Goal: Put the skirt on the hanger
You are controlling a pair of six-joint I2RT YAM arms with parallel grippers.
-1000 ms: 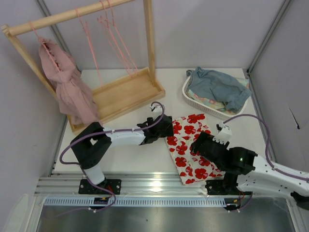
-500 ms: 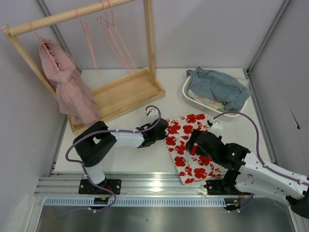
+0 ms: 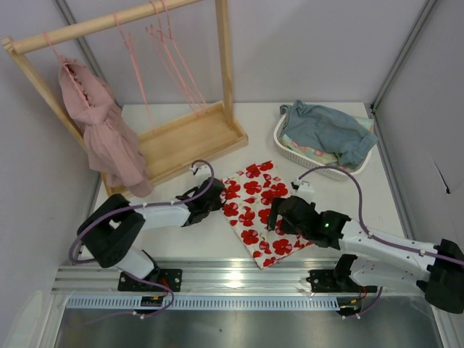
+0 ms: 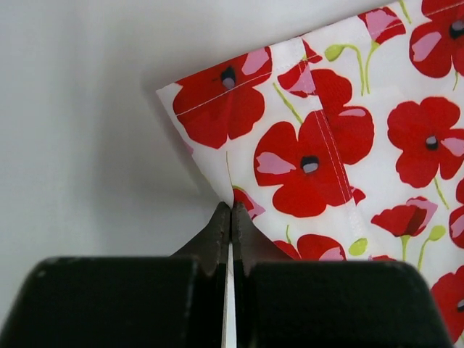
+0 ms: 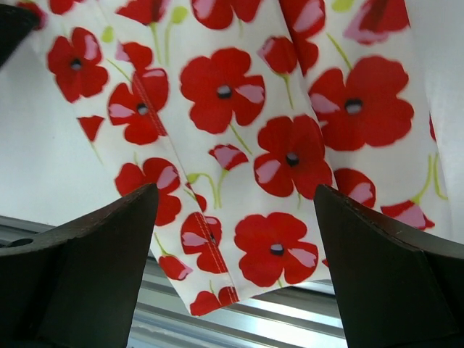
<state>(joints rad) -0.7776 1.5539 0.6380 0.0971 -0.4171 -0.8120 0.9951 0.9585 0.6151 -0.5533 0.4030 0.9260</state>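
I see a pink garment (image 3: 101,134) hanging on a wooden rack (image 3: 185,141), and blue-grey cloth (image 3: 330,130) in a white basket (image 3: 283,145).

The right gripper (image 3: 275,216) hides part of the skirt (image 3: 250,196) from above; wrist views crop it

Smooth printed cloth skirt (image 4: 312,145) on matt table (image 4: 87,145).

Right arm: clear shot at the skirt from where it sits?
Probably yes. The right gripper hangs open over the skirt, nothing between them; the left gripper pinches its opposite edge, well clear.
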